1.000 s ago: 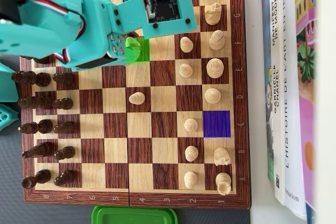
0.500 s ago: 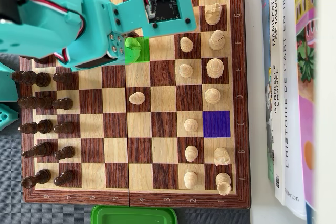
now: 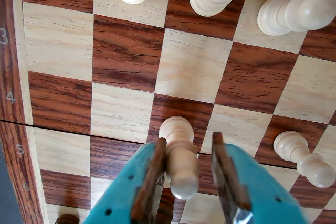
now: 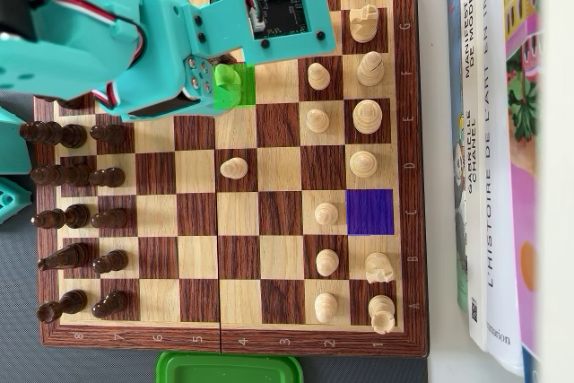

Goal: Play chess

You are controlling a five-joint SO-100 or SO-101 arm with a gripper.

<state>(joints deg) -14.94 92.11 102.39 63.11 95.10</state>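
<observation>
Wooden chessboard (image 4: 269,221) on bench. White bishop (image 3: 179,156) upright between fingers of hand (image 3: 184,195), on green square (image 4: 235,87). Fingers flank bishop, slight gap one side; grip uncertain. Purple square (image 4: 369,212) diagonally away.

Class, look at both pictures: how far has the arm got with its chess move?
Done: one white pawn already stands advanced mid-board. In hand: the gripper brackets a white piece on the green-marked square; one of the fingers touches it, the other shows a gap. Left: opening and backing away, leaving it on the green square.
</observation>
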